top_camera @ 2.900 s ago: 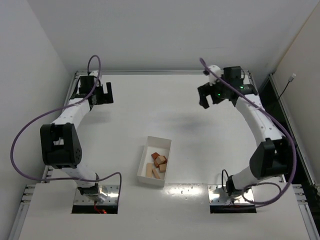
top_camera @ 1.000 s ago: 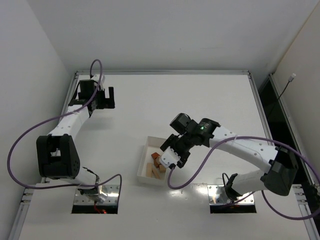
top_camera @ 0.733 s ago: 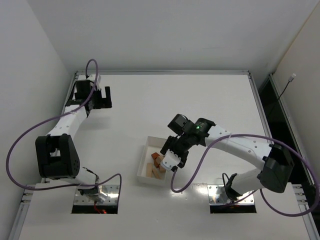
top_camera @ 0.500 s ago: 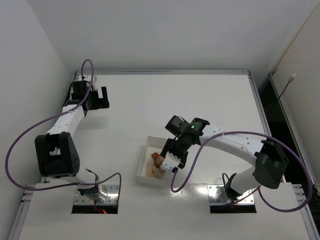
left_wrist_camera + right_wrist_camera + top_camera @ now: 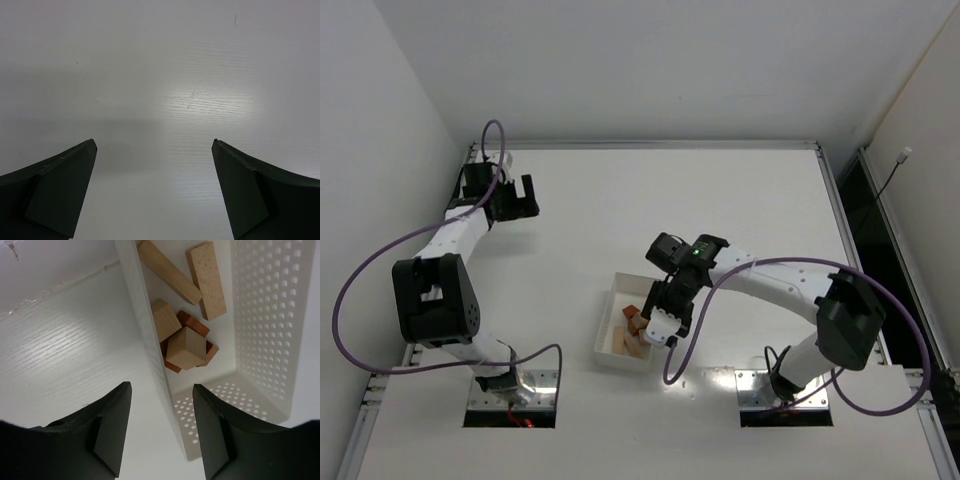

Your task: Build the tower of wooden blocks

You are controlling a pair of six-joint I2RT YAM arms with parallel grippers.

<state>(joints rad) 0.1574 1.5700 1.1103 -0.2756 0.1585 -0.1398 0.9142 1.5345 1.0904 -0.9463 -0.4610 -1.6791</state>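
The wooden blocks lie loose in a white perforated tray [image 5: 610, 305]. In the right wrist view I see two pale tan planks [image 5: 206, 278], two pale cubes [image 5: 185, 347] and reddish-brown pieces [image 5: 194, 326] beneath them. In the top view the blocks [image 5: 632, 330] show beside the gripper. My right gripper [image 5: 665, 322] [image 5: 162, 386] is open and empty, straddling the tray's right side wall [image 5: 150, 340], one finger outside, one over the inside. My left gripper [image 5: 513, 198] [image 5: 154, 144] is open and empty over bare table at the far left.
The tray stands near the table's front middle. Walls close in the table on the left, back and right. The arm bases and mounting plates [image 5: 510, 388] sit at the near edge.
My right arm swung from the far right down to the tray, and its gripper now sits lower, over the tray's right wall. My left gripper shifted slightly left.
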